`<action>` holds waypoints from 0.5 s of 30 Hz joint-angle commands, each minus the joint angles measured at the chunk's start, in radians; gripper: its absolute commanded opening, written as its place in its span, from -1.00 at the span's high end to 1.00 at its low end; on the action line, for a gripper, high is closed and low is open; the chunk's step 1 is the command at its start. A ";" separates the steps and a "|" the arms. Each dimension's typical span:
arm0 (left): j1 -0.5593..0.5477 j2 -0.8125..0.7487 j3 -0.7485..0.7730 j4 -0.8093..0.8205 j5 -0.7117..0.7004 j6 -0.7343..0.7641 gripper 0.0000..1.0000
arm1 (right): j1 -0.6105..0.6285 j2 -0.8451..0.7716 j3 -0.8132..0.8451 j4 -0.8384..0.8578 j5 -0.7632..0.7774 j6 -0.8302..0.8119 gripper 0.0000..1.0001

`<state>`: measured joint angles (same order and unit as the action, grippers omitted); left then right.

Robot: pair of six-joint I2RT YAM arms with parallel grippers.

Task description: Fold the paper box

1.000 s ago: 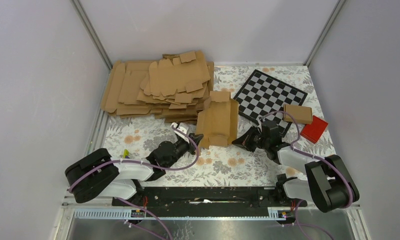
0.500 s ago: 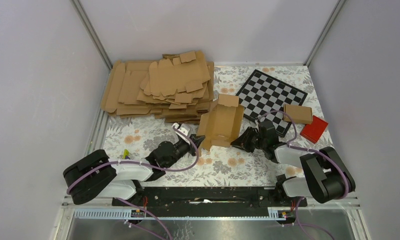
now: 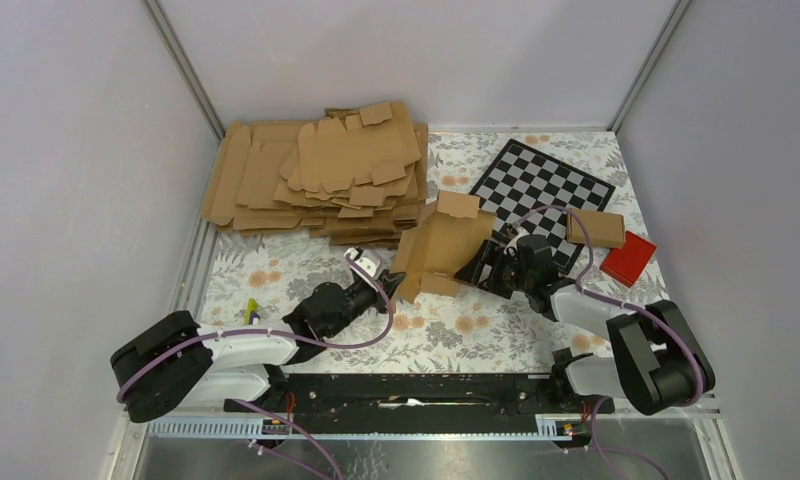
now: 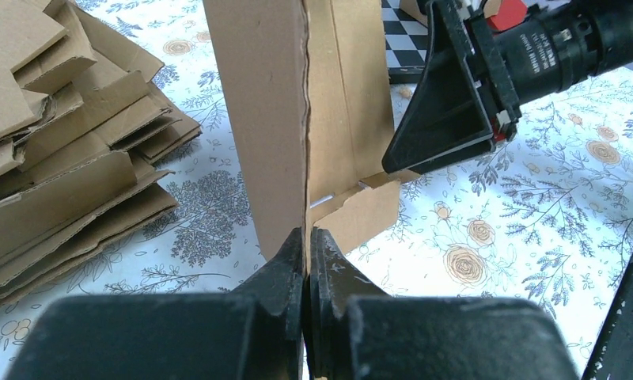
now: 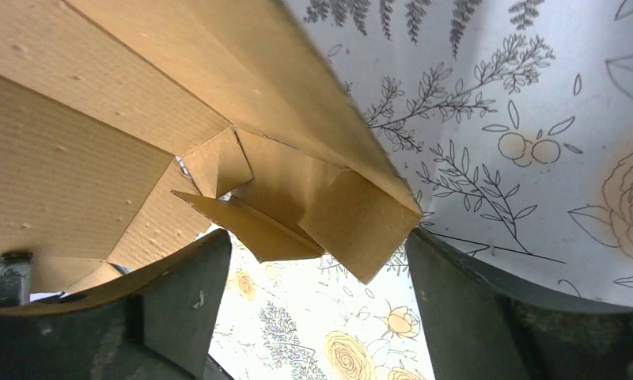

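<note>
Swung over toward the checkerboard point(image 3: 551, 185) in the past second, the paper box point(image 3: 438, 245) now leans just beside the board's near-left edge. The right gripper point(image 3: 479, 265), closed a second ago, has spread its jaws and pushed in against the card.

From above, the half-formed carton sits between the two arms. The left gripper point(image 3: 396, 282) is on the edge farthest from the checkerboard, and the stack of card sheets point(image 3: 306, 180) lies well beyond on that same side.

Left wrist view: the jaws are pressed tight on the side edge of a standing panel, apparently anchoring the box upright while the other arm works the flaps. One black finger point(image 4: 448, 119) of the right gripper touches the lower flap on the checkerboard side.

Right wrist view: the fingers point(image 5: 464, 309) stand wide apart, with a folded corner of the box hanging between them unclamped. They seem placed to take a fresh hold or tuck that flap.
</note>
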<state>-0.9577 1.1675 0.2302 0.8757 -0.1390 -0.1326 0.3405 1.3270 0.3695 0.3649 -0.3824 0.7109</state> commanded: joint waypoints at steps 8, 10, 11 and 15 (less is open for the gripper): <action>-0.007 0.008 0.021 0.015 0.008 0.020 1.00 | 0.006 -0.220 0.054 -0.150 0.201 -0.232 -0.99; -0.007 0.006 0.017 0.022 0.010 0.017 1.00 | 0.006 -0.209 0.059 -0.112 0.210 -0.236 -0.99; -0.008 0.006 0.015 0.027 0.009 0.015 1.00 | 0.006 -0.199 0.064 -0.093 0.206 -0.235 -0.99; -0.007 -0.004 0.007 0.030 0.010 0.003 1.00 | 0.006 -0.174 0.074 -0.049 0.118 -0.202 -0.80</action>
<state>-0.9604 1.1736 0.2302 0.8581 -0.1383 -0.1276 0.3405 1.1358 0.4015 0.2455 -0.2268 0.5175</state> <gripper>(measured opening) 0.032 0.955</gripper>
